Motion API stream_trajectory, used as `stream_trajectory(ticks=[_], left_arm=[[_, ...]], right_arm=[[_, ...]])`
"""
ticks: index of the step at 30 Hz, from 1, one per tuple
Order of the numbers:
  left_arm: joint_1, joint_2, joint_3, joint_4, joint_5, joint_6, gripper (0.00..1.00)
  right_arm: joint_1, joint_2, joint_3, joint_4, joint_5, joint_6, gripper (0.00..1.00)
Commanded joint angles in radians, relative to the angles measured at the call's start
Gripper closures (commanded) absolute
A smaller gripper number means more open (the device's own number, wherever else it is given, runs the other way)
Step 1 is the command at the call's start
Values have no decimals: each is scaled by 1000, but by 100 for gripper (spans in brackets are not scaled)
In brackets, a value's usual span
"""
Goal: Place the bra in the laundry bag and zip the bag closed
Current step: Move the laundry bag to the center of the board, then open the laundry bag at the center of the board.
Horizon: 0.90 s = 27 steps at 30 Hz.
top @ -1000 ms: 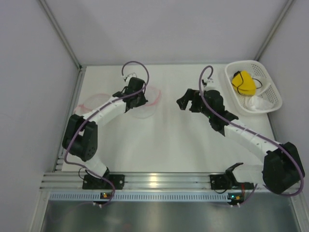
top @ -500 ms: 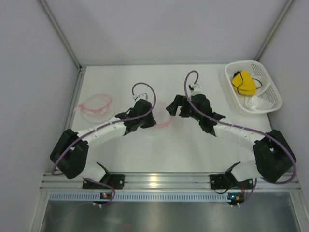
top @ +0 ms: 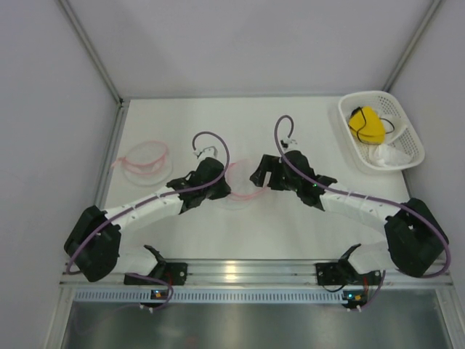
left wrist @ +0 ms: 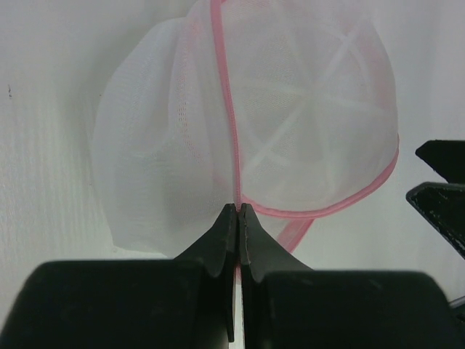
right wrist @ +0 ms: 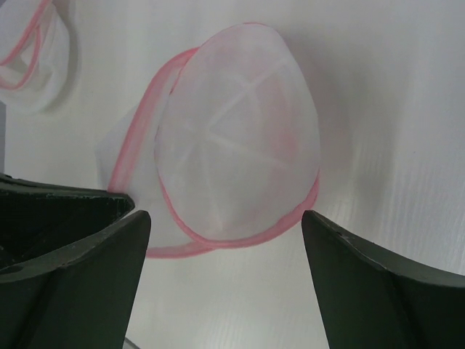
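White tabletop (top: 276,233) bears a domed, pink-trimmed mesh laundry bag (left wrist: 290,123).

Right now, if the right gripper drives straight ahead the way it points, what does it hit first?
Most likely the domed white mesh laundry bag with pink trim, centred ahead of the open right gripper. The left gripper, shut on its trim, sits off to one side. The remaining gap is unclear.

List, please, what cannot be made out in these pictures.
1. Top view: the bag is mostly hidden under the left gripper and right gripper.
2. Left wrist: the shut fingers cover the spot they pinch, so any zip pull is hidden.
3. Right wrist: a second bag is cut off by the top-left corner.
4. Top view: the white item beside the bra in the basket is too small to identify.
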State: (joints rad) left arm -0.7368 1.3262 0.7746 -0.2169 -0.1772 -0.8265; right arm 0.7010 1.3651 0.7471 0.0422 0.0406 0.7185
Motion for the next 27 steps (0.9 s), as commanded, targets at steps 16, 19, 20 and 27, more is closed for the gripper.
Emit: stream_trajectory(ticks=[16, 19, 20, 27], left_arm=[[-9, -15, -34, 37, -22, -34, 100], [-12, -22, -50, 45, -24, -40, 100], [-12, -25, -54, 47, -24, -40, 100], [-13, -76, -97, 47, -48, -45, 100]], right_arm=[[71, 34, -29, 25, 28, 124, 40], [71, 66, -6, 38, 47, 122, 52], [71, 74, 9, 36, 48, 122, 62], [71, 59, 18, 85, 74, 157, 100]])
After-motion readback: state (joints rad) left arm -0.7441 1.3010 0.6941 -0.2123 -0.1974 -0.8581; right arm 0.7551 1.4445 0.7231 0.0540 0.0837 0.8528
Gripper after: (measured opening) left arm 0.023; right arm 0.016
